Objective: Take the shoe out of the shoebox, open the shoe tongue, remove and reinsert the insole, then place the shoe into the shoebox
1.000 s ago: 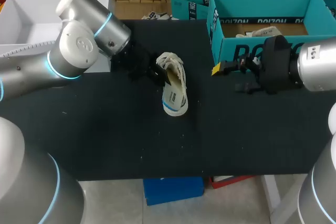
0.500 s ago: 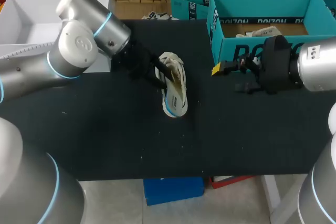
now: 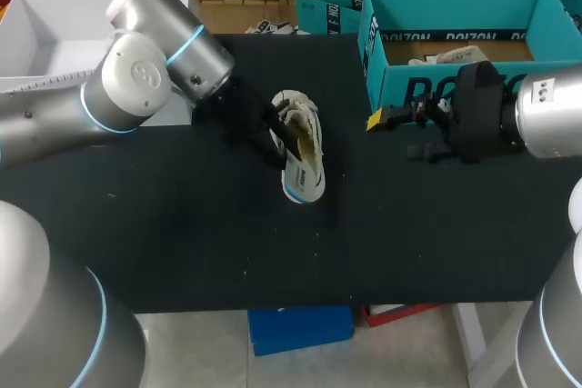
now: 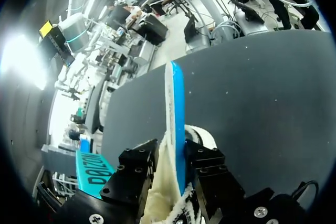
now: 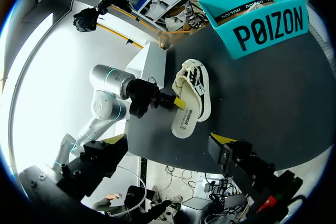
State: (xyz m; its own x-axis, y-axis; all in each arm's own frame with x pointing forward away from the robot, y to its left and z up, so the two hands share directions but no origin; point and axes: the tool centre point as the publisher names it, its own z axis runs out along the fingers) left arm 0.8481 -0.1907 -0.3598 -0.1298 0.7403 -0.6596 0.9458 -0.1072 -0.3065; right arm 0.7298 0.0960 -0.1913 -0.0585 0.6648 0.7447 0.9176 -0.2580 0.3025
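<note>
The left gripper [image 4: 174, 167] is clamped on the cream sneaker [image 3: 303, 159]. The shoe's side wall is pinched between both fingers, with its blue-trimmed insole sticking partly out. The sneaker rests on the middle of the black table [image 3: 182, 243], well apart from the teal shoebox [image 3: 455, 88]. The right gripper [image 3: 376, 120] is held just in front of the shoebox's front wall, and nothing is seen in it. It is open.

Likely robotics lab, robot arms [image 3: 136, 79], black table [image 3: 182, 233]
</note>
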